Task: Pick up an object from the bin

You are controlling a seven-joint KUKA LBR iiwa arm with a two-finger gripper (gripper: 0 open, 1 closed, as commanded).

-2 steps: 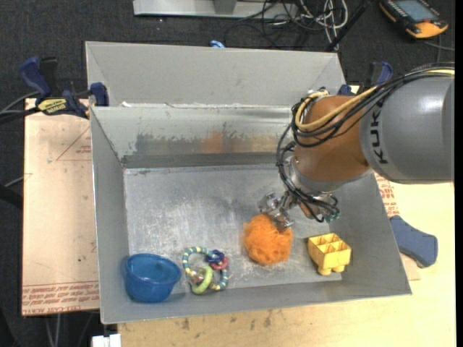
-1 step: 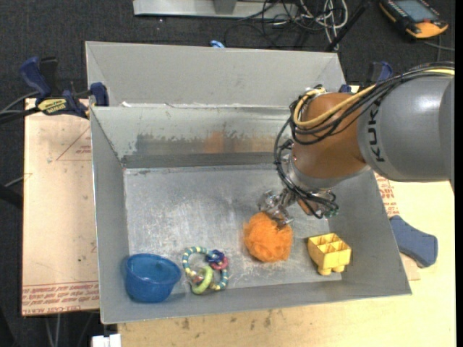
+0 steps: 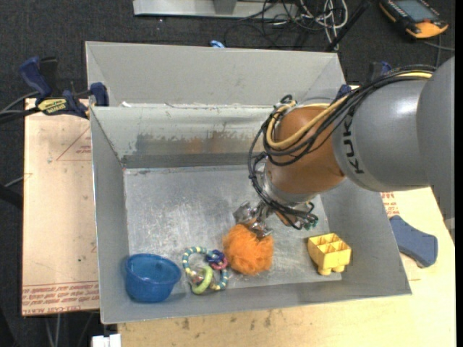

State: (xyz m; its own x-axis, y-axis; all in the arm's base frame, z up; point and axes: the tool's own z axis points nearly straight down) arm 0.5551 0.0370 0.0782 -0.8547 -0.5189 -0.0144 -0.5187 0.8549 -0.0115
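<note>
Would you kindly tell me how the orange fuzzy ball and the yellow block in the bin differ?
The orange fuzzy ball is round and shaggy; the yellow block is angular and smooth, with open cells on top. The ball looks somewhat larger than the block. The ball lies right by the gripper, whereas the block sits apart, nearer the view's right. Both rest on the floor of the bin, near its front wall.

Robotics lab: KUKA arm (image 3: 391,136) over metal bin (image 3: 181,78), cables (image 3: 318,6) and pendant (image 3: 416,16) behind.
</note>
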